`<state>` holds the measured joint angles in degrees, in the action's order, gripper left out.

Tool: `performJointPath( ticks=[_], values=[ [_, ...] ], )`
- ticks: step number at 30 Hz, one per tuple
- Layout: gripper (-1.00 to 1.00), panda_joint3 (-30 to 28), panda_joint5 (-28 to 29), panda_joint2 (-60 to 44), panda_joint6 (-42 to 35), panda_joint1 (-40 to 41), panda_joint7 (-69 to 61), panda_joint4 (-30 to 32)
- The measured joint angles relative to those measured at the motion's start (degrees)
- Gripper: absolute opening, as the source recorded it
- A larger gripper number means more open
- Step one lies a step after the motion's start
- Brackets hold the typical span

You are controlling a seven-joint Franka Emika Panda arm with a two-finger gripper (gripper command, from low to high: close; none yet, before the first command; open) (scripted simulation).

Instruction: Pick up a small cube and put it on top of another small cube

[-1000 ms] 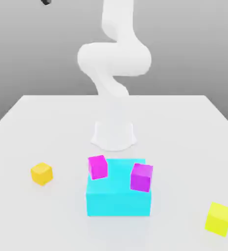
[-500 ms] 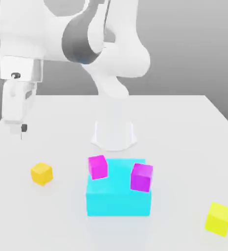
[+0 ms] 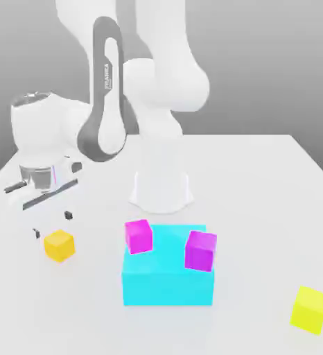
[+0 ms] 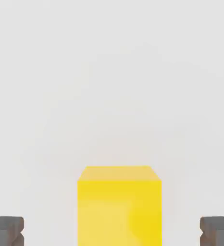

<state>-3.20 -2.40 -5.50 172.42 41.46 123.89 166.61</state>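
Spanning the whole scene, a flat white tabletop (image 3: 261, 194) carries every object, with a plain grey backdrop behind it. Rising from a round white base (image 3: 161, 191) near the table's middle, the white jointed robot arm (image 3: 157, 83) with a grey band on one link bends over toward the exterior view's left, where its hand is lowered close to the table surface. Next in size, a large cyan rectangular block (image 3: 168, 277) sits in front of the base, and two small magenta cubes rest on its upper face: one (image 3: 138, 236) toward the block's left rear corner, the other (image 3: 201, 250) at its right edge, the two apart from each other. A pale lemon-yellow cube (image 3: 310, 308) lies on the table well apart from the block, toward the exterior view's lower right. The small orange-yellow plain cube (image 3: 59, 245) stands on the table to the exterior view's left of the cyan block, clear of it and directly under the hand. The two-finger gripper (image 3: 51, 224) hovers just above this cube with its jaws spread wide apart, gripping nothing; in the hand view the dark fingertips (image 4: 6, 229) appear at either side of the cube (image 4: 119, 204), each with a clear gap to its faces, so that the cube lies between them untouched.
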Motion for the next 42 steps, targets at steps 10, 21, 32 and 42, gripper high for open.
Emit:
performJointPath(
  ticks=[10, 21, 32, 42],
  values=[
    [-1.00, 3.08, -1.41, -8.95, 7.45, 2.50, -0.73, -1.35],
    [-1.00, 0.98, 1.42, 1.96, -1.47, 1.28, 1.11, 0.42],
    [-1.00, 10.07, 14.44, 0.88, -10.65, -10.11, 5.84, -11.60],
    [-1.00, 25.21, 14.48, -3.39, -19.32, -28.02, 15.07, -22.60]
  ],
)
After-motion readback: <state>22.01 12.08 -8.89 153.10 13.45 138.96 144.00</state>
